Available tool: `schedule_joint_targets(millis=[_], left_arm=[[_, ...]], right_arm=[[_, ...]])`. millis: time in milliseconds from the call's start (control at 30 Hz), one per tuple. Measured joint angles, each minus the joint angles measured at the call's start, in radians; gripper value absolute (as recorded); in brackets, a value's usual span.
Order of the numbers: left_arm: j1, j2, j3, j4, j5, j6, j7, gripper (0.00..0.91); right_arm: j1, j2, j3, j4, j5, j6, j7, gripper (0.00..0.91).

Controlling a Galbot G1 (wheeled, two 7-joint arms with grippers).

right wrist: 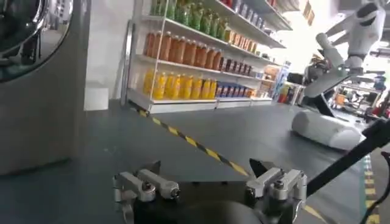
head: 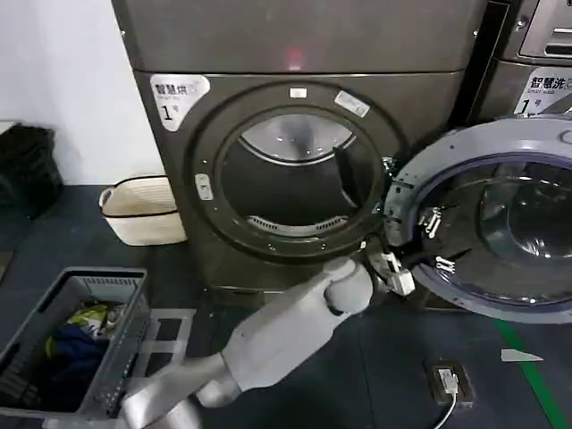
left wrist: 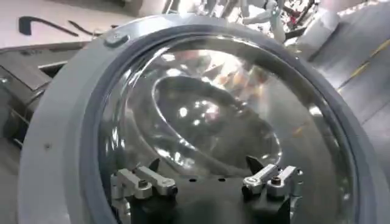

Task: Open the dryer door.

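Head view, left to right. A grey laundry basket (head: pixel 76 344) holding clothes sits on the dark floor (head: pixel 357 375) at the near left. Behind it, a cream woven basket (head: pixel 138 210) stands against the white wall, just beside the dryer (head: pixel 295 54).

The dryer's round drum opening (head: pixel 299 183) is exposed, with a "1" label at its upper left corner. The left arm (head: pixel 286 335) reaches from the lower left up and across towards the hinge side of the opening.

The dryer door (head: pixel 487 223) stands swung open to the right of the opening, its pale grey inner ring and domed glass facing the camera. It partly covers the neighbouring machine (head: pixel 541 54). The left gripper (head: pixel 438 241) sits at the door's inner face near its hinge edge. Its fingers are apart and clamp nothing.

In the left wrist view, the left gripper (left wrist: pixel 207 182) has its fingers spread, close in front of the door glass (left wrist: pixel 213 115).

In the right wrist view, the right gripper (right wrist: pixel 210 185) hangs above the floor with its fingers spread and nothing between them. Store shelves of bottles (right wrist: pixel 195 67) stand beyond.
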Motion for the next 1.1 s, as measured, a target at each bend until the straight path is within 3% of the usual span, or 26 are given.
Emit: schedule_joint_targets(millis=[767, 1100], left_arm=[[0.045, 0.007, 0.065, -0.217, -0.105, 0.053, 0.01, 0.907], [0.082, 0.234, 0.062, -0.413, -0.209, 0.127, 0.01, 0.907]], right_arm=[[0.0, -0.014, -0.004, 0.001, -0.004, -0.003, 0.0, 0.907], [-0.009, 0.001, -0.004, 0.03, -0.004, -0.002, 0.0, 0.907]])
